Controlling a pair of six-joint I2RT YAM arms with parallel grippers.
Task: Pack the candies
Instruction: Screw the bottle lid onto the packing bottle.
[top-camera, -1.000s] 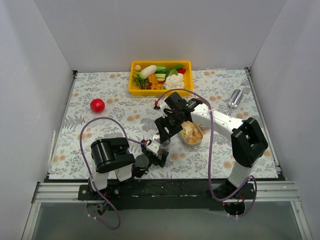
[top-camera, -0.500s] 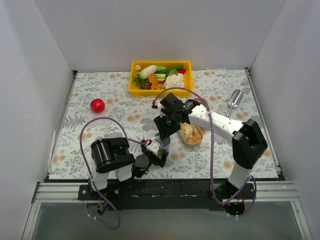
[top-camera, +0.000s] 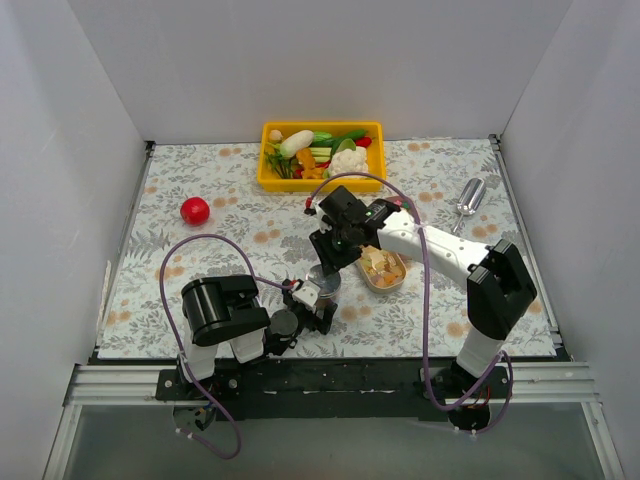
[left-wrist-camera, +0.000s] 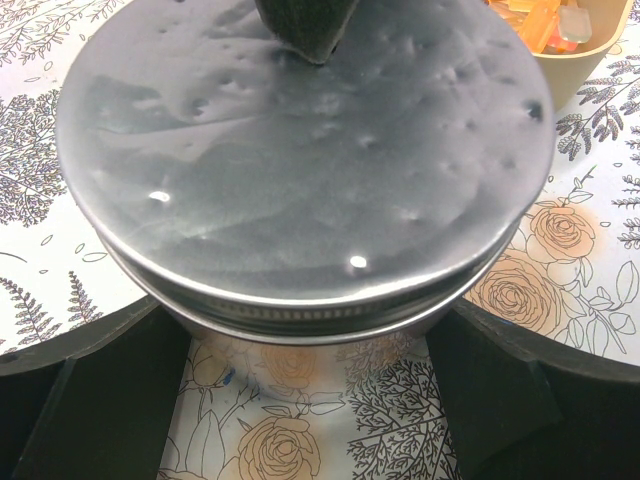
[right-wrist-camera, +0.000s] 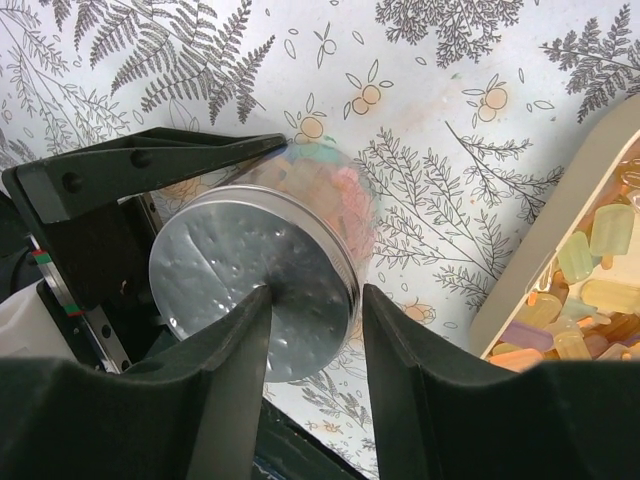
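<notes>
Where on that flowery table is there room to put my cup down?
Bare cloth shows between the red ball and the yellow bin, and between that bin and the metal scoop. The middle is crowded: the left fingers and right fingers meet at the jar, beside the candy dish.

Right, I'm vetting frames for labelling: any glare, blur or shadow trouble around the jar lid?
Left wrist: the jar lid fills the frame, sharp, with a dull sheen and only pinpoint highlights. Right wrist: the right gripper is a dark, soft foreground, while the lid and the candies in the dish stay readable. Top external: even light, but the lid is tiny and largely covered by that gripper.
</notes>
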